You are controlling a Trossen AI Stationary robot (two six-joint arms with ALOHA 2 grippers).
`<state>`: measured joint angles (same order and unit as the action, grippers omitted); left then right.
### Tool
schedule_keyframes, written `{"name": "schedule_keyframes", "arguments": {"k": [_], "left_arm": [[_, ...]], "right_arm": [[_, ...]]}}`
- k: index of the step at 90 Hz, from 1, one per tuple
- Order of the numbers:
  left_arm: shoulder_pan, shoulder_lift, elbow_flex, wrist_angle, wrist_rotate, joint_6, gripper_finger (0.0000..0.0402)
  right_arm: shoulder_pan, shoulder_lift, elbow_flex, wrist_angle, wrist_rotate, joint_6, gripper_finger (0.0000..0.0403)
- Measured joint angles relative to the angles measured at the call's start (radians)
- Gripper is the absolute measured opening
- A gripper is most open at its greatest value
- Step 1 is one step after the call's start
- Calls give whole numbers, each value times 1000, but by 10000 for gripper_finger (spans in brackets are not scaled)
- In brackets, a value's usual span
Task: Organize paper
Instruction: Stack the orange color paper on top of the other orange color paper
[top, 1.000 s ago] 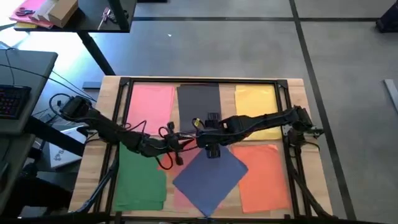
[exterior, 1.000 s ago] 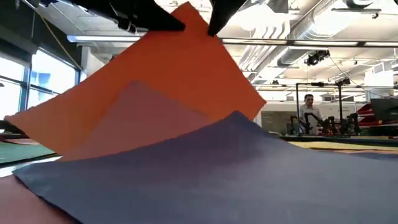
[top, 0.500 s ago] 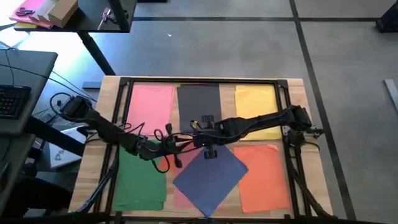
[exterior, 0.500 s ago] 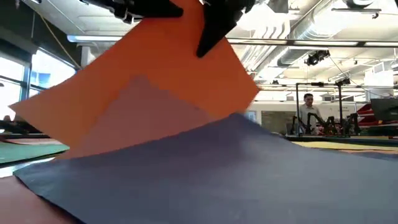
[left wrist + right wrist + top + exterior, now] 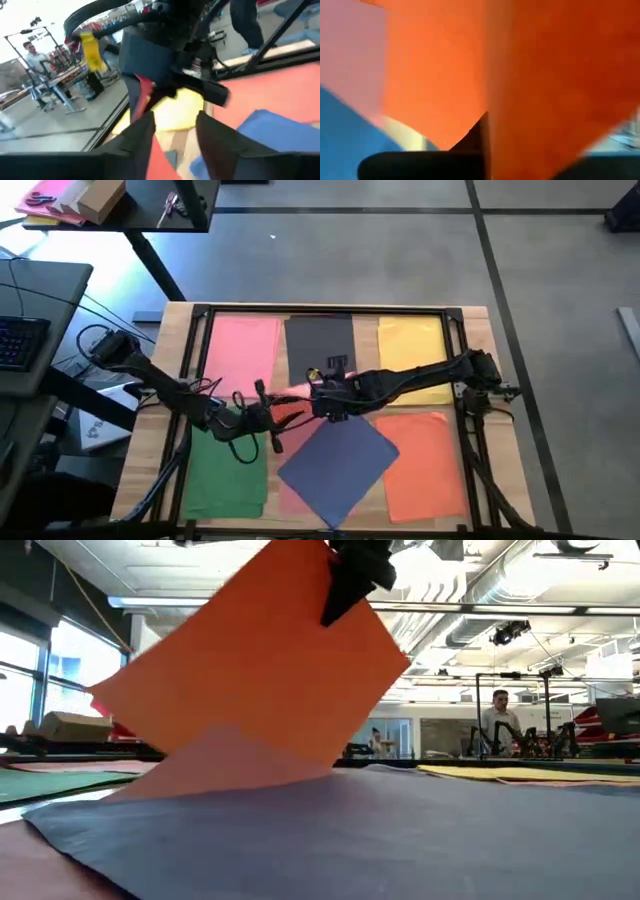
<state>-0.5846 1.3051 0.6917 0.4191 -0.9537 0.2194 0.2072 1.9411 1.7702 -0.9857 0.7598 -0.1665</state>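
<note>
An orange sheet of paper [image 5: 260,670] hangs over the middle of the table with my right gripper [image 5: 325,406] shut on it. It shows edge-on in the high view [image 5: 290,394]. My left gripper [image 5: 175,137] stands open just left of it, with nothing between its fingers. Flat on the table lie pink [image 5: 245,345], dark grey [image 5: 320,345], yellow [image 5: 415,348], green [image 5: 225,472] and a second orange [image 5: 425,465] sheet. A blue sheet [image 5: 340,462] lies askew at the near middle. My right gripper pinches the orange sheet at its top edge [image 5: 322,575] between its two fingers, which reach in at it from the right. The sheet hangs below the fingers, tilted like a diamond. The blue sheet [image 5: 380,830] hides its lower end in the low view.
A black frame [image 5: 330,310] runs round the sheets on the wooden table. Cables [image 5: 250,448] trail from my left arm over the green sheet. Another pink sheet [image 5: 290,498] peeks from under the blue one. A person [image 5: 497,722] stands far off in the room.
My right gripper has shut on the orange sheet's top edge and taken hold. My left gripper has opened, let go of the sheet and drawn back toward the table's left edge. The sheet now hangs from my right gripper alone.
</note>
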Motion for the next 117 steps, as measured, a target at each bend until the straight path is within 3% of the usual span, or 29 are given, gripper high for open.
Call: {"name": "schedule_keyframes", "arguments": {"k": [9,20,30,36,43,50,58,92,102,111,117], "left_arm": [[-51,-52,0,-244,-4,-234,173],[-89,-57,0,-553,82,-631,179],[-101,-8,-18,-684,140,-879,179],[-100,38,-44,-671,146,-945,179],[-77,99,-65,-615,162,-978,179],[-44,164,-75,-560,181,-988,179],[2,239,-76,-491,207,-961,180],[194,415,-70,-337,375,-824,213],[218,432,-70,-277,415,-750,215],[236,434,-71,-239,462,-695,216],[246,434,-72,-235,487,-681,215]], "right_arm": [[10,-2,10,-115,102,6,0],[12,-2,58,-339,117,74,0],[12,-3,125,-566,13,160,0],[10,-13,150,-585,-116,176,0],[11,-48,156,-578,-345,132,0],[14,-71,172,-584,-451,167,0],[5,-110,166,-580,-707,192,0],[25,-177,159,-585,-1429,557,0],[47,-178,159,-585,-1524,669,0],[62,-179,141,-585,-1520,683,0],[66,-181,101,-585,-1462,656,0]]}}
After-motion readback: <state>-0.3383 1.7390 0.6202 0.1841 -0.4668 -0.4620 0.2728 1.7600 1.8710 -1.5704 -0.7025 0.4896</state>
